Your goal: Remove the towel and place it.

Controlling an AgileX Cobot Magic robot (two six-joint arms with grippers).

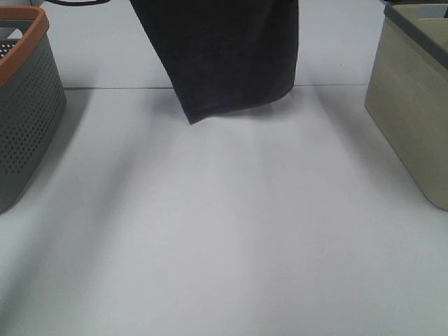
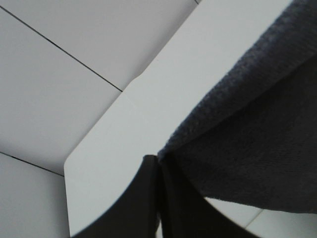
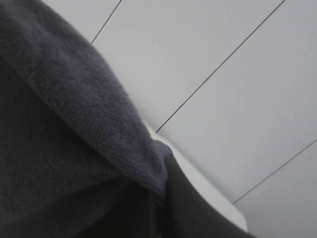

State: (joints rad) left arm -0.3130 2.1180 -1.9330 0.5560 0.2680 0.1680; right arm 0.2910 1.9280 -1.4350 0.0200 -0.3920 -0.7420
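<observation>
The dark charcoal towel [image 1: 224, 52] hangs above the far middle of the white table [image 1: 224, 231], its lower edge just over the surface and its top out of the exterior view. Both arms are out of that view. In the left wrist view my left gripper [image 2: 158, 166] is shut on one corner of the towel [image 2: 247, 134]. In the right wrist view my right gripper [image 3: 163, 191] is shut on another corner of the towel [image 3: 64, 129]. Both wrist views look out nearly level at pale panels with thin dark seams.
A grey perforated basket [image 1: 24, 105] with an orange rim stands at the left edge of the table. A beige bin [image 1: 413, 105] with a dark rim stands at the right edge. The table's seam runs across behind the towel.
</observation>
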